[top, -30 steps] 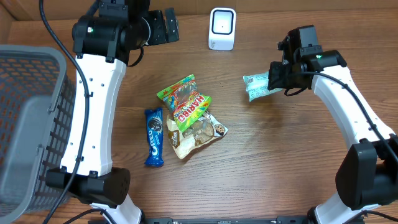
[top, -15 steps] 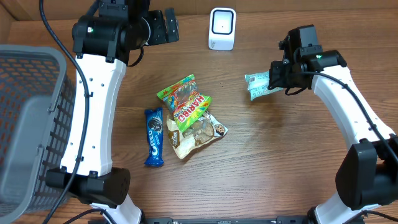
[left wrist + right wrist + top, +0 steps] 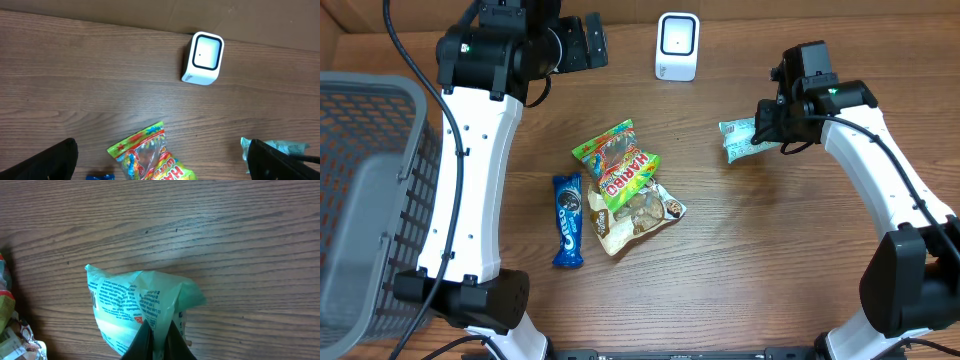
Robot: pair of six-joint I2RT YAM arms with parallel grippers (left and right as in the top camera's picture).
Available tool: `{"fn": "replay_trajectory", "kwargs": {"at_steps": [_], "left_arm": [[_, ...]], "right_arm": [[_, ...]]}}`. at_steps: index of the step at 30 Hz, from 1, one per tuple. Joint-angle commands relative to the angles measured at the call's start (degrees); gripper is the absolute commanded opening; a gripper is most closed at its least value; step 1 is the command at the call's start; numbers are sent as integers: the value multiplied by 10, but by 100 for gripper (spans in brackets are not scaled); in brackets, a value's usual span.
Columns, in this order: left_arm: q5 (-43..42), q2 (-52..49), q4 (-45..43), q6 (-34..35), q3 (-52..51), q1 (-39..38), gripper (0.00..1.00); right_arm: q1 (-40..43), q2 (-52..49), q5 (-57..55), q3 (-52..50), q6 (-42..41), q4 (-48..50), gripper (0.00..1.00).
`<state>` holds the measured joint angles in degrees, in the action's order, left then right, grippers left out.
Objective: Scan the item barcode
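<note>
Overhead: right gripper (image 3: 765, 130) is clamped on the edge of a green packet (image 3: 740, 139), held to the right of the scanner (image 3: 677, 46). Left gripper (image 3: 582, 42) jaws stand wide apart, empty, left of the scanner.

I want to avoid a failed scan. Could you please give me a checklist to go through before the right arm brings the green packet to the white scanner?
1. Is the right gripper shut on the green packet: ok.
2. Is the barcode turned toward the scanner: cannot tell; the right wrist view shows only small print.
3. Is the table bare between packet and scanner: ok.
4. Is the left gripper open and on the scanner's far side from the packet: ok.
5. Does the snack pile lie apart from that path: ok.
</note>
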<state>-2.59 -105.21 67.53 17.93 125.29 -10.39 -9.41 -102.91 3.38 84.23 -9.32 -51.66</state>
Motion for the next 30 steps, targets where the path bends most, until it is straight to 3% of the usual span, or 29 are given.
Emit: {"fn": "replay_trajectory", "kwargs": {"at_steps": [1, 30], "left_arm": [[-4, 14, 0, 7, 11, -1, 100], [-4, 14, 0, 7, 11, -1, 100]], "right_arm": [[0, 19, -8, 22, 2, 3, 4], [0, 19, -21, 22, 3, -3, 4]]}}
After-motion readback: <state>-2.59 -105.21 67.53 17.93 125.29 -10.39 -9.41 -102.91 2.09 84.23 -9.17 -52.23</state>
